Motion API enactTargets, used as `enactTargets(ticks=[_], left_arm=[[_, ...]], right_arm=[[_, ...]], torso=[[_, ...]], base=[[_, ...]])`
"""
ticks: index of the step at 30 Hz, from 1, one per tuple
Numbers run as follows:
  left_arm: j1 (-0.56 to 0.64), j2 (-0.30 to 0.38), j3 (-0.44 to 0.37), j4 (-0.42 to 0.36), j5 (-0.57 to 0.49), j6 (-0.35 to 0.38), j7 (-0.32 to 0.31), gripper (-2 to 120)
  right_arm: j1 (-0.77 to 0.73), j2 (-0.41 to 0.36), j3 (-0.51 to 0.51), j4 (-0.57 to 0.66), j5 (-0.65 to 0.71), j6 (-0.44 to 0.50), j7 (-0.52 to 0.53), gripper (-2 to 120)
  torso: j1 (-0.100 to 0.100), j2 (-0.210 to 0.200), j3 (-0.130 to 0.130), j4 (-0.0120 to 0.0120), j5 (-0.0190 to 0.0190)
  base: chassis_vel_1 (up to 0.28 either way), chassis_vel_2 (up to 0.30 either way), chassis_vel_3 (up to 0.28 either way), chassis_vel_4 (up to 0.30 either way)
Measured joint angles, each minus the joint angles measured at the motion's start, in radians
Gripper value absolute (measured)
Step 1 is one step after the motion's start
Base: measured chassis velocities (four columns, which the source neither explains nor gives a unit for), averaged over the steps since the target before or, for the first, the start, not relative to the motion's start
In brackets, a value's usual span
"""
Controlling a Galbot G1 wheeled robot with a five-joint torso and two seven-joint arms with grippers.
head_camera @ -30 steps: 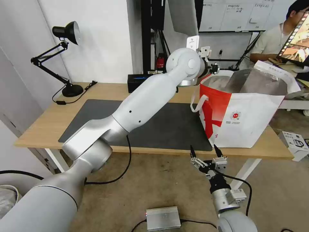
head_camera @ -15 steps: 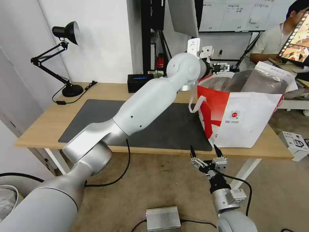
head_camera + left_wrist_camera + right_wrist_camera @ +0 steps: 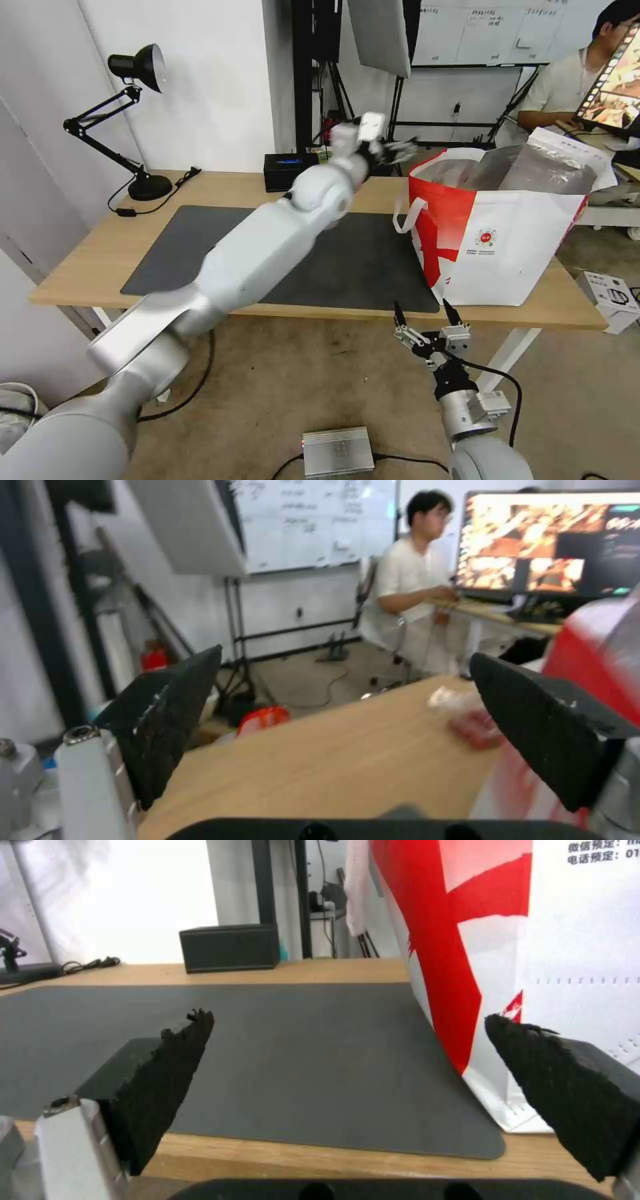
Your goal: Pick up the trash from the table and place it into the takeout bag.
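On the table's (image 3: 87,257) right end, 1 takeout bag (image 3: 513,257) is standing upright with its mouth open, foil lining showing; its contents cannot be made out. 1 dark grey mat (image 3: 353,267) is lying beside it, its right edge touching the bag's base. 1 black box (image 3: 287,172) is sitting at the far edge. Left gripper (image 3: 347,730) is hanging above the far edge left of the bag, jaws wide apart, gripping nothing. Right gripper (image 3: 428,319) is waiting below the near edge, jaws spread wide, empty.
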Motion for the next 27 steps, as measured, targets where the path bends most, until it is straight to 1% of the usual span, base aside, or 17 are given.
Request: enactTargets(ticks=[1, 2, 4, 5, 8, 9, 11, 12, 14, 15, 18, 20, 21, 22, 24, 26, 27], left_arm=[[0.025, 0.014, -0.019, -0.015, 0.007, 0.0, 0.0, 100], [0.025, 0.014, -0.019, -0.015, 0.007, 0.0, 0.0, 100], [0.08, 0.049, -0.058, -0.062, 0.03, 0.0, 0.005, 100], [0.08, 0.049, -0.058, -0.062, 0.03, 0.0, 0.005, 100], [0.135, 0.081, -0.097, -0.11, 0.054, 0.004, 0.014, 100], [0.135, 0.081, -0.097, -0.11, 0.054, 0.004, 0.014, 100], [0.185, 0.099, -0.132, -0.14, 0.094, 0.005, 0.028, 100], [0.185, 0.099, -0.132, -0.14, 0.094, 0.005, 0.028, 100], [0.245, 0.121, -0.168, -0.182, 0.114, 0.009, 0.036, 100], [0.245, 0.121, -0.168, -0.182, 0.114, 0.009, 0.036, 100], [0.35, 0.146, -0.246, -0.238, 0.14, 0.017, 0.04, 100], [0.364, 0.15, -0.256, -0.244, 0.145, 0.018, 0.041, 100], [0.417, 0.163, -0.288, -0.261, 0.165, 0.018, 0.047, 100], [0.417, 0.163, -0.288, -0.261, 0.165, 0.018, 0.047, 100], [0.466, 0.174, -0.322, -0.281, 0.181, 0.015, 0.048, 100], [0.482, 0.177, -0.334, -0.287, 0.186, 0.014, 0.049, 100], [0.516, 0.187, -0.358, -0.305, 0.202, 0.012, 0.05, 100]], right_arm=[[0.0, 0.0, 0.0, 0.0, 0.0, 0.0, 0.0, 100], [0.0, 0.0, 0.0, 0.0, 0.0, 0.0, 0.0, 100], [0.0, 0.0, 0.0, 0.0, 0.0, 0.0, 0.0, 100], [0.0, 0.0, 0.0, 0.0, 0.0, 0.0, 0.0, 100], [0.0, 0.0, 0.0, 0.0, 0.0, 0.0, 0.0, 100], [0.0, 0.0, 0.0, 0.0, 0.0, 0.0, 0.0, 100], [0.0, 0.0, 0.0, 0.0, 0.0, 0.0, 0.0, 100], [0.0, 0.0, 0.0, 0.0, 0.0, 0.0, 0.0, 100], [0.0, 0.0, 0.0, 0.0, 0.0, 0.0, 0.0, 100], [0.0, 0.0, 0.0, 0.0, 0.0, 0.0, 0.0, 100], [0.0, 0.0, 0.0, 0.0, 0.0, 0.0, 0.0, 100], [0.0, 0.0, 0.0, 0.0, 0.0, 0.0, 0.0, 100], [0.0, 0.0, 0.0, 0.0, 0.0, 0.0, 0.0, 100], [0.0, 0.0, 0.0, 0.0, 0.0, 0.0, 0.0, 100], [0.0, 0.0, 0.0, 0.0, 0.0, 0.0, 0.0, 100], [0.0, 0.0, 0.0, 0.0, 0.0, 0.0, 0.0, 100], [0.0, 0.0, 0.0, 0.0, 0.0, 0.0, 0.0, 100]], torso=[[0.0, 0.0, 0.0, 0.0, -0.0001], [0.0, 0.0, 0.0, 0.0, -0.0001], [0.0, 0.0, 0.0, -0.0003, 0.0001], [0.0, 0.0, 0.0, -0.0003, 0.0001], [0.0, 0.0, 0.0, -0.0003, 0.0001], [0.0, 0.0, 0.0, -0.0003, 0.0001], [0.0, 0.0, 0.0, -0.0002, 0.0003], [0.0, 0.0, 0.0, -0.0002, 0.0003], [0.0, 0.0, 0.0, -0.0005, 0.0004], [0.0, 0.0, 0.0, -0.0005, 0.0004], [0.0, 0.0, 0.0, -0.0004, 0.0004], [0.0, 0.0, 0.0, -0.0004, 0.0004], [0.0, 0.0, 0.0, 0.0, 0.0], [0.0, 0.0, 0.0, 0.0, 0.0], [0.0, 0.0, 0.0, -0.0002, 0.0003], [0.0, 0.0, 0.0, -0.0002, 0.0002], [0.0, 0.0, 0.0, -0.0002, 0.0002]], base=[[0.0, 0.0, 0.0, 0.0], [0.0, 0.0, 0.0, 0.0], [0.0, 0.0, 0.0, 0.0], [0.0, 0.0, 0.0, 0.0], [0.0, 0.0, 0.0, 0.0], [0.0, 0.0, 0.0, 0.0], [0.0, 0.0, 0.0, 0.0], [0.0, 0.0, 0.0, 0.0], [0.0, 0.0, 0.0, 0.0], [0.0, 0.0, 0.0, 0.0], [0.0, 0.0, 0.0, 0.0], [0.0, 0.0, 0.0, 0.0], [0.0, 0.0, 0.0, 0.0], [0.0, 0.0, 0.0, 0.0], [0.0, 0.0, 0.0, 0.0], [0.0, 0.0, 0.0, 0.0], [0.0, 0.0, 0.0, 0.0]])
